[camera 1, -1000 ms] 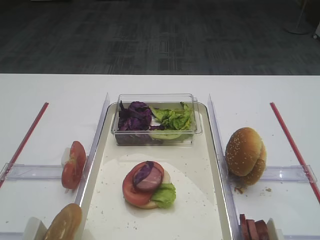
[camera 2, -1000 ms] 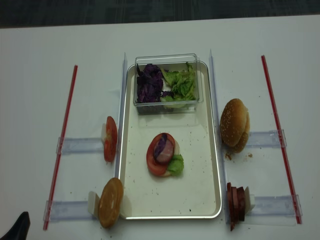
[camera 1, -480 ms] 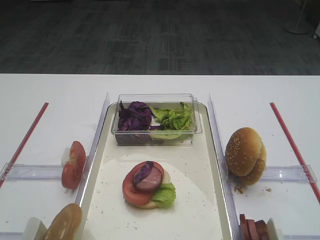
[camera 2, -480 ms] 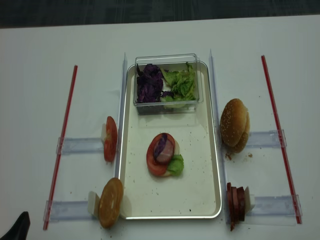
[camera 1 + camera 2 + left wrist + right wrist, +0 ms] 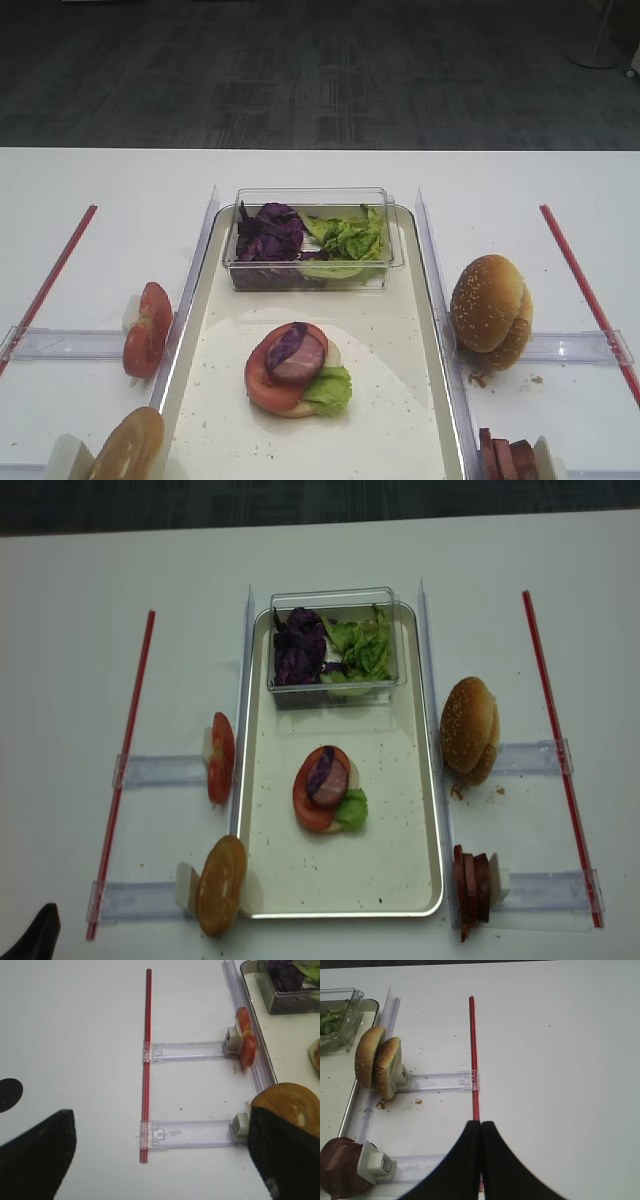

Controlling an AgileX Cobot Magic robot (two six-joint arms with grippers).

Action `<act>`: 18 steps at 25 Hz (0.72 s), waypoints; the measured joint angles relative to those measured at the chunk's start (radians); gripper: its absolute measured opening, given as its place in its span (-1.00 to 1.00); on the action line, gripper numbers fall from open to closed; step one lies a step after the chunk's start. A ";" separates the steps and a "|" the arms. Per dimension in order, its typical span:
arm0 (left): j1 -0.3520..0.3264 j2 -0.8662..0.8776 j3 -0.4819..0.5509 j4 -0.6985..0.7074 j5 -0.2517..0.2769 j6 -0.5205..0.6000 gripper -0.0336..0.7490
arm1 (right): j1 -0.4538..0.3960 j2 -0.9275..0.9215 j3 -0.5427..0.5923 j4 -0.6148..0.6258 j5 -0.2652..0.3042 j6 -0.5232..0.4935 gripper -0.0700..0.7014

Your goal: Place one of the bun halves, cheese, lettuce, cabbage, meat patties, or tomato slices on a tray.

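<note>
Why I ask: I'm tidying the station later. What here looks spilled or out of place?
Mostly tidy. Brown crumbs lie on the table below the sesame bun halves, and dark specks dot the tray. The stack's lettuce hangs off one side under the tomato slice.

We note a cream, dark-speckled tray, purple cabbage, light-green lettuce, red tomato slices, golden sesame-dotted bun halves, white counter.

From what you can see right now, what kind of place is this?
Probably a lab mock-up of a burger station: a white table with a metal-rimmed tray, bun halves in clear holders, and grey office carpet behind.
</note>
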 joint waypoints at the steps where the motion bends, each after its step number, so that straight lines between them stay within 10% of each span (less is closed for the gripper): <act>1: 0.000 0.000 0.000 0.000 0.000 0.000 0.72 | 0.000 0.000 0.000 0.000 0.000 0.000 0.13; 18: 0.000 0.000 0.000 0.007 0.000 0.000 0.72 | 0.000 0.000 0.000 0.000 0.000 0.000 0.13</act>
